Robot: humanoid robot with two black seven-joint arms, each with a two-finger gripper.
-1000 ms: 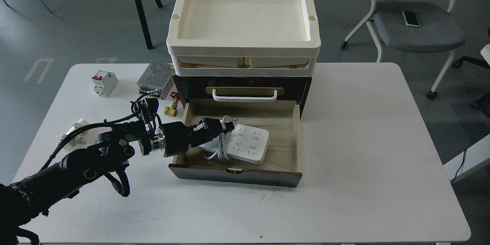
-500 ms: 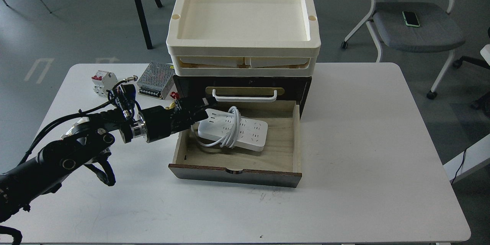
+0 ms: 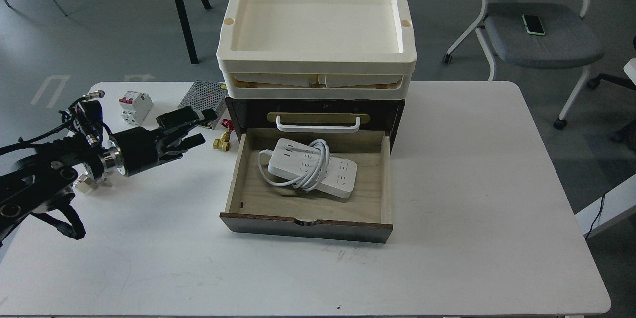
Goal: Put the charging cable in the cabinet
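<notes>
Inside the open drawer (image 3: 308, 194) of the cabinet (image 3: 313, 109) the power strip (image 3: 313, 171) lay flat on the pale wood floor, slightly diagonal, sockets up, its thick cord (image 3: 318, 169) looped loosely across the middle and trailing toward the drawer's left wall. It touched nothing but the drawer floor, as far as I could see.

My left end effector (image 3: 191, 131) hung over the desk (image 3: 472, 184) to the left of the cabinet, well apart from the drawer, fingers spread with nothing between them. My right arm was out of view.

Handling notes:
- Strip body judged rigid plastic, moderately light, smooth and likely a bit slippery on its faces.
- Cord judged stiff but springy; loops could shift or catch on a drawer wall.
- If a regrasp were needed, the best hold would be across the short width of the body, near the end clear of cord, not on the cord itself.

Placement looked done. Drawer not yet closed; the front panel (image 3: 305, 226) stood pulled out toward me. Judged next step: push on that panel. The cord sat below the drawer walls, so it should clear the upper handle (image 3: 318, 124).

Cream trays (image 3: 315, 35) were stacked on top of the cabinet.
</notes>
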